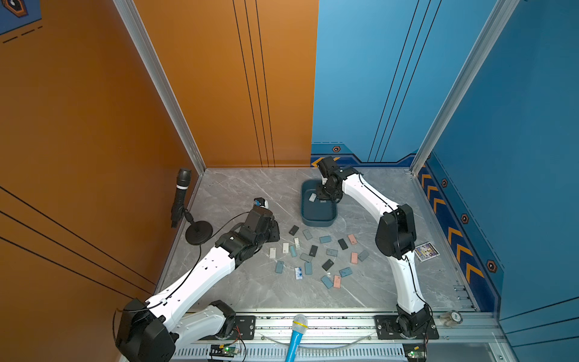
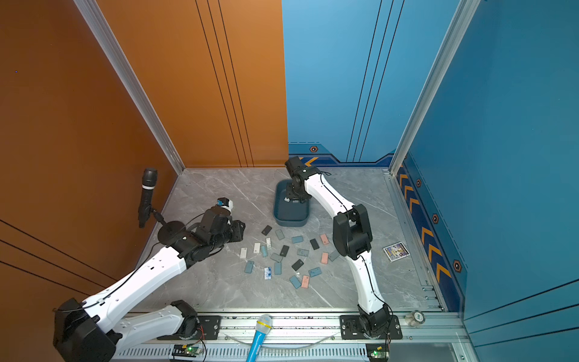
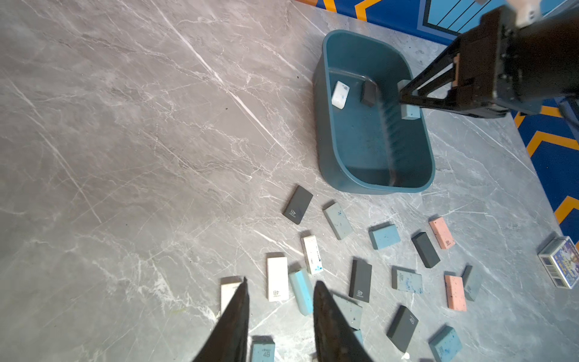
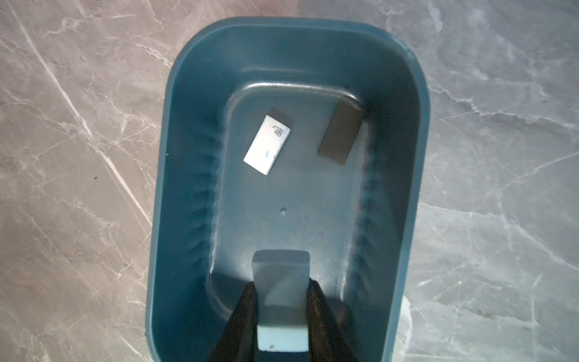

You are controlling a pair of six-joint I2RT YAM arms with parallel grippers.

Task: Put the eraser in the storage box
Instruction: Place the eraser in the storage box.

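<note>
**Four Cameras on One Desk**

In both top views the stereo head looks steeply down from high above the front rail (image 1: 338, 327), far enough back to take in the whole desk (image 1: 250, 291). The pair differ only by a small sideways shift. The left wrist camera sits low and near, looking past the left hand (image 3: 280, 282) across the desk. It shares the loose erasers (image 3: 338, 221), the storage box (image 3: 321, 131) and the right hand (image 3: 405, 98) with the top views. The right wrist camera looks straight down into that box, so close that box and held eraser (image 4: 280, 297) fill most of its view.
</note>
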